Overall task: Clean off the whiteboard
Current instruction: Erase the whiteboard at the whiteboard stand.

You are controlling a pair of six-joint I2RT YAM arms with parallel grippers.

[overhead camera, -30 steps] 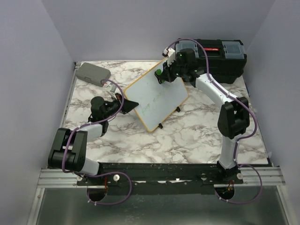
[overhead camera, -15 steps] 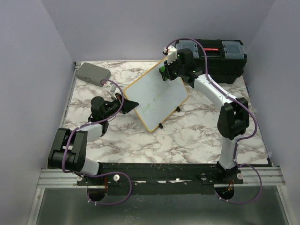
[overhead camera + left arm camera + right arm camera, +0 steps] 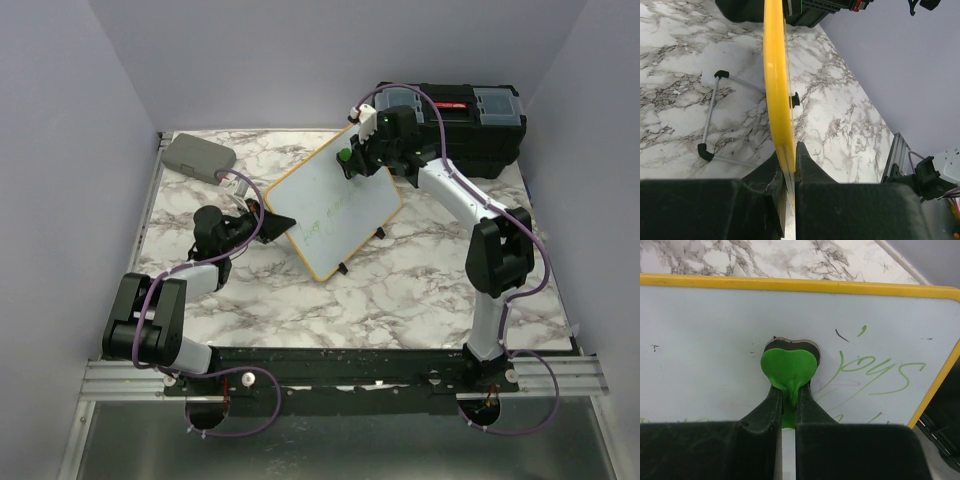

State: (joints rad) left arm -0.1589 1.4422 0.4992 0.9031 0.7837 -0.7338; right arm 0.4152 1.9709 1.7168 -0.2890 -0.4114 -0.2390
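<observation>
— Marble-patterned bench (image 3: 400, 290) is filling the overhead view, with pale lilac walls closing it in. Where is the whiteboard sitting?

— The whiteboard (image 3: 340, 205) is standing near the centre of the bench, leaning back on its wire stand (image 3: 710, 120). One corner is pointing toward 12 o'clock and the opposite one toward 6.

— What is the left gripper doing?

— The left gripper (image 3: 277, 224) is reaching in from 9 o'clock and clamping the board's yellow edge. Its wrist view is showing both fingers (image 3: 807, 167) pressing on that edge from either side.

— And the right one?

— The right gripper (image 3: 789, 392) is coming in from 3 o'clock. It is closed tight on the stem of a green heart-shaped eraser (image 3: 789, 362), whose dark pad is sitting against the white face near the board's far corner.

— Is any writing showing?

— Green handwriting (image 3: 875, 372) is showing at the eraser's 3 o'clock in the right wrist view, and more is running across the lower half in the overhead view.

— Anything else lying about?

— A grey case (image 3: 198, 155) is lying at 10 o'clock in the bench's far left corner. A black toolbox (image 3: 470, 120) is sitting at 1 o'clock, behind the right arm.
</observation>
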